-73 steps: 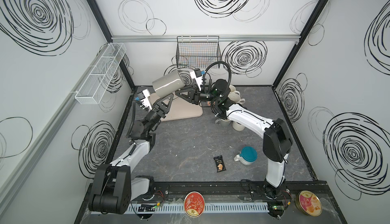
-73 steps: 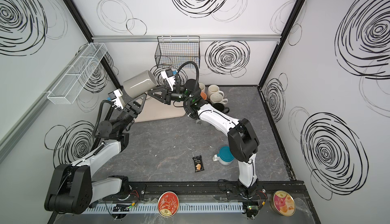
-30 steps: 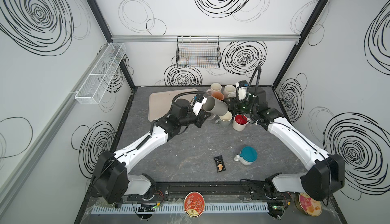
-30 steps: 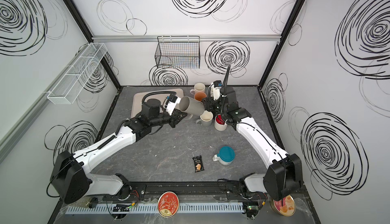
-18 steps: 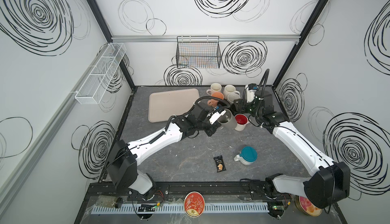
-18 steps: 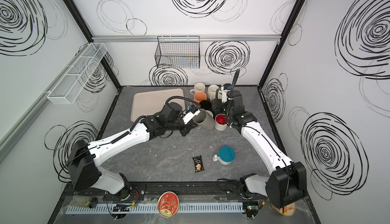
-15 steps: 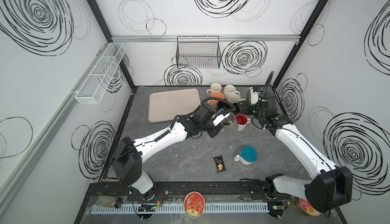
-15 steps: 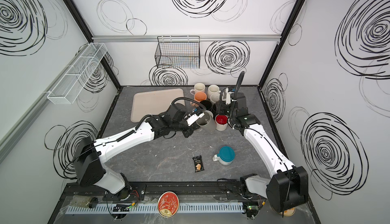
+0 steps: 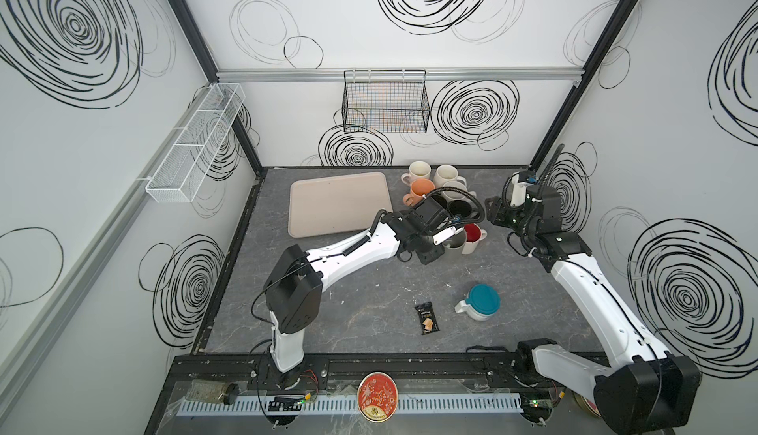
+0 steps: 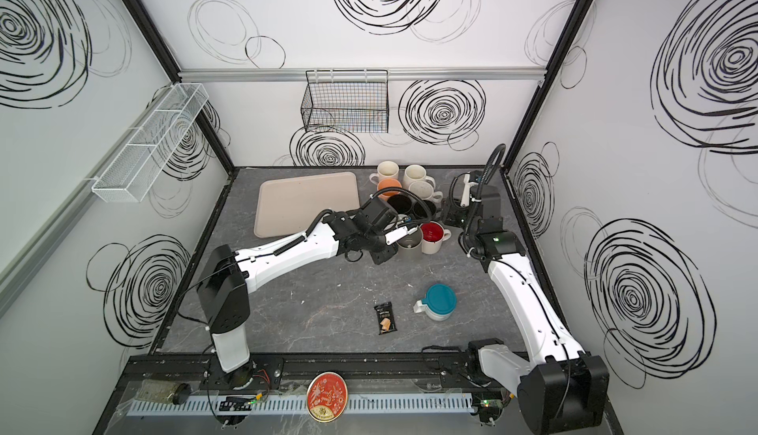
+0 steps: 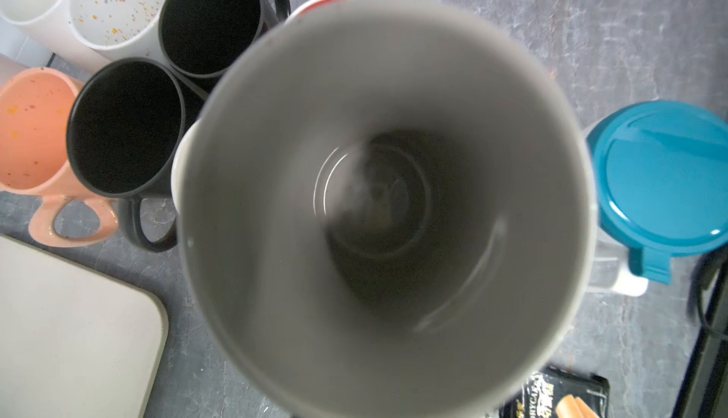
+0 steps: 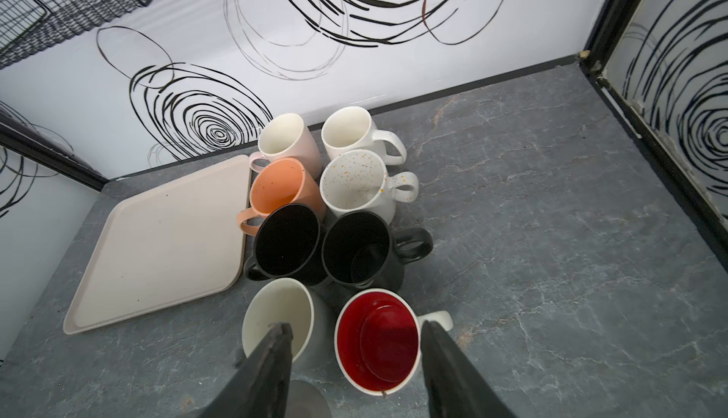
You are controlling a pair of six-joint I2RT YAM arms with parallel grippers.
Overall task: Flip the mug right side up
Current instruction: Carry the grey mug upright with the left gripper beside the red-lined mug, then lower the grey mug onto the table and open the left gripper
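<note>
A: Toward three o'clock on the table (image 9: 361,289), we see the left gripper (image 9: 448,237) clamped on the grey mug (image 9: 456,246), mouth up, at eight o'clock of the red-lined mug (image 9: 472,233).
B: Contents?
A: Both empty. The left wrist view shows us the grey mug's bare bottom; the right wrist view alone shows the right gripper (image 12: 356,327) half spread, holding nothing.

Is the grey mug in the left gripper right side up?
Upright: the grey mug shows its open mouth facing up in both top views.
</note>
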